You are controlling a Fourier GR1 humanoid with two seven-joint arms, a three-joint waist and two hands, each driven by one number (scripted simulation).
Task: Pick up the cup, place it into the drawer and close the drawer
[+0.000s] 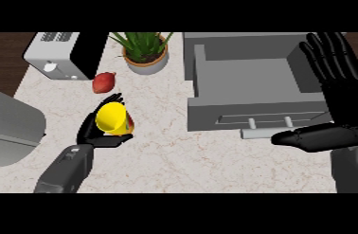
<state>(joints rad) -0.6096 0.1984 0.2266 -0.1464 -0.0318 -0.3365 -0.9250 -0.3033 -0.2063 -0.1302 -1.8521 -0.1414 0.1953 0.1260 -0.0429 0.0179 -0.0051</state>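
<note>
Now, left hand (94, 136): open around yellow cup (111, 117), at counter's (182, 152) left.
Right hand (341, 103): released, fingers (327, 50) straight, beside drawer (245, 81).
Drawer: open.
Red fruit (103, 82): just beyond cup.

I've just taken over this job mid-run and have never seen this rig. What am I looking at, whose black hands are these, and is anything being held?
This one picture looks steeply down from the robot's head onto a pale stone-patterned counter. The grey forearms ending in black hands are the robot's own. The left hand is open around a yellow cup. I cannot tell whether it is held or lifted. The right hand rests open at the right, fingers up, beside the open grey drawer. Also there: a toaster, a potted plant and a red fruit.
</note>
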